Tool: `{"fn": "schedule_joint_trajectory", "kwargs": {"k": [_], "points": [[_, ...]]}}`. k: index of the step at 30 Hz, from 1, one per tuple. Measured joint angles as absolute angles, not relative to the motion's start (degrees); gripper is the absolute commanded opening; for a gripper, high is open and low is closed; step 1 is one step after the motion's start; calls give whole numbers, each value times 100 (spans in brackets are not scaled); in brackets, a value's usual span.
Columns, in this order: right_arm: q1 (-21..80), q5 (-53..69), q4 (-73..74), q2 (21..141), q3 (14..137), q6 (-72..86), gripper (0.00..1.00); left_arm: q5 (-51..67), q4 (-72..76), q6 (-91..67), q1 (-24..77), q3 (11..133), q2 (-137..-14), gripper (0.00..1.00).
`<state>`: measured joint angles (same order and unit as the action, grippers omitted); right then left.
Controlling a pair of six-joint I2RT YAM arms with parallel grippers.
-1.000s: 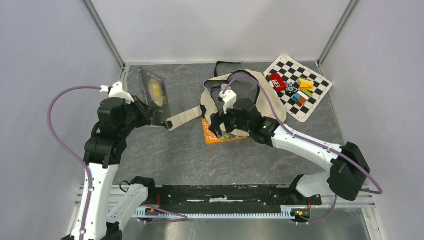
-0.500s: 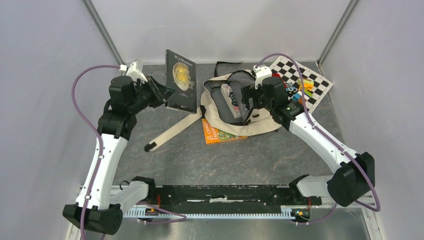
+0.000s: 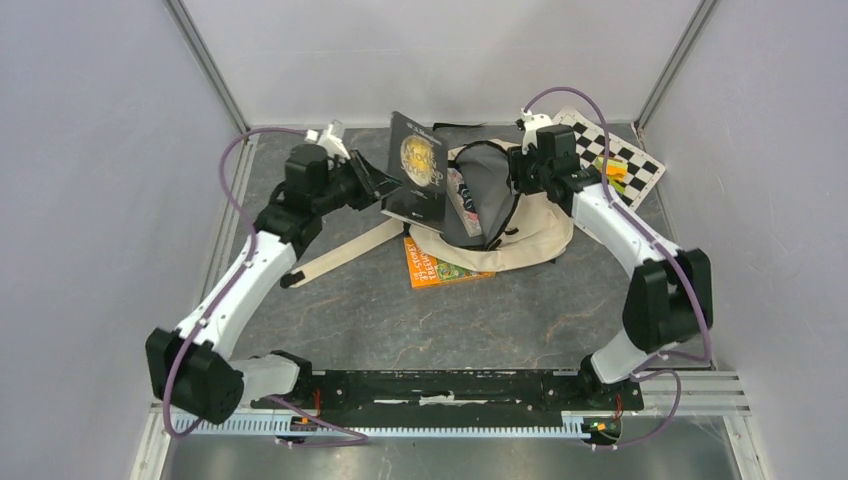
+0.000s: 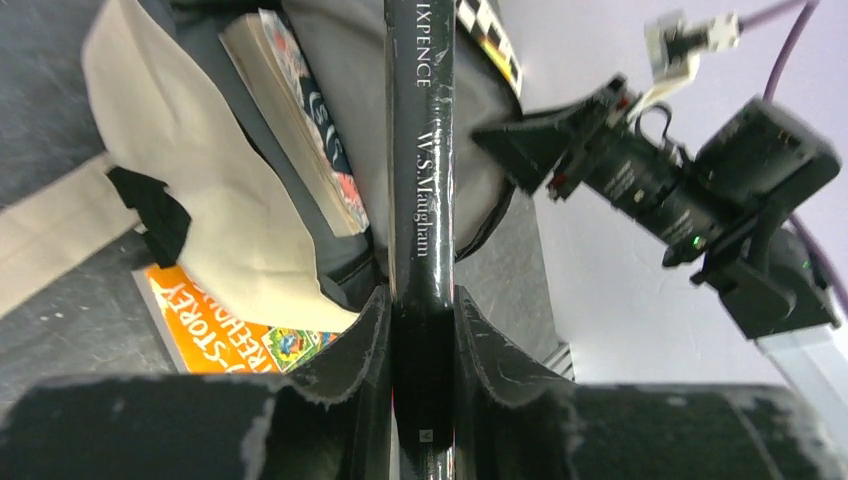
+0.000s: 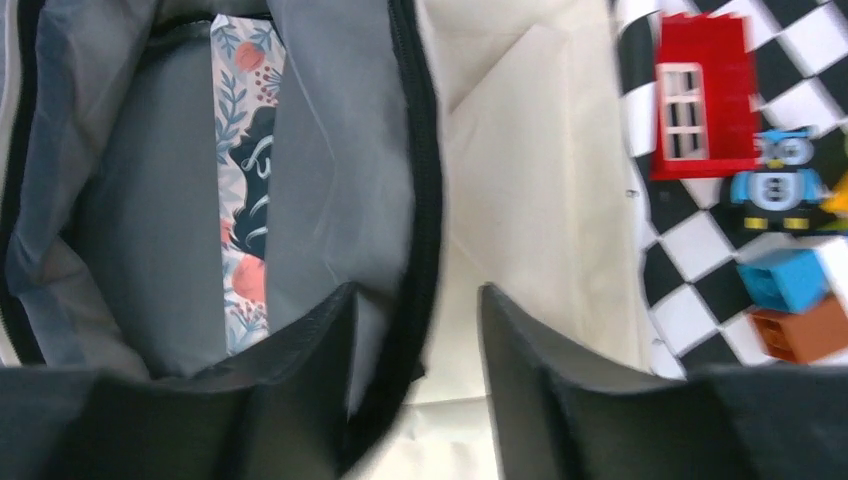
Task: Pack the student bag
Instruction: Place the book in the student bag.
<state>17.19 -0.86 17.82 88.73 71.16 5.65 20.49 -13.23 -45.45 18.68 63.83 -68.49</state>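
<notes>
The student bag [image 3: 535, 232], cream canvas with grey lining [image 5: 130, 230], lies open at mid-table with a floral book [image 5: 245, 200] inside. My left gripper [image 3: 385, 182] is shut on a black book [image 3: 418, 165], gripping its spine [image 4: 420, 150] and holding it upright just left of the bag's mouth. My right gripper [image 3: 517, 188] is at the bag's right rim. In the right wrist view its jaws [image 5: 415, 290] straddle the black zipper edge [image 5: 428, 200], with a gap still showing on the outer side. An orange book [image 3: 440, 270] lies partly under the bag.
A checkered mat [image 3: 640, 165] with several coloured toy blocks [image 5: 700, 95] lies right behind the bag. A cream strap [image 3: 340, 252] trails left across the floor. Walls stand close on three sides.
My left arm has carried the black book rightward from the left side to the bag's mouth. My right gripper has moved up to the bag's rim and its jaws have narrowed.
</notes>
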Motion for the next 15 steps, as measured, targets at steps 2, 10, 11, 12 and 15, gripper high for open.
{"fn": "schedule_joint_trajectory", "kwargs": {"k": [2, 10, 11, 12, 15], "points": [[1623, 207, 1839, 9262, 7387, 550, 20, 1951, -1199, -4657, 2082, 6333, -7124, 2], [1500, 762, 2220, 9557, 8169, 624, 0, 1435, -248, -5450, 2620, 5946, -7953, 2], [1509, 775, 2226, 9478, 8226, 635, 0, 1304, -143, -5601, 2694, 5918, -8095, 2], [1518, 779, 2228, 9371, 8241, 646, 0, 1219, -73, -5701, 2742, 5902, -8193, 2], [1531, 792, 2248, 9000, 8241, 696, 0, 1070, 244, -6097, 2869, 5841, -8527, 2]]}}
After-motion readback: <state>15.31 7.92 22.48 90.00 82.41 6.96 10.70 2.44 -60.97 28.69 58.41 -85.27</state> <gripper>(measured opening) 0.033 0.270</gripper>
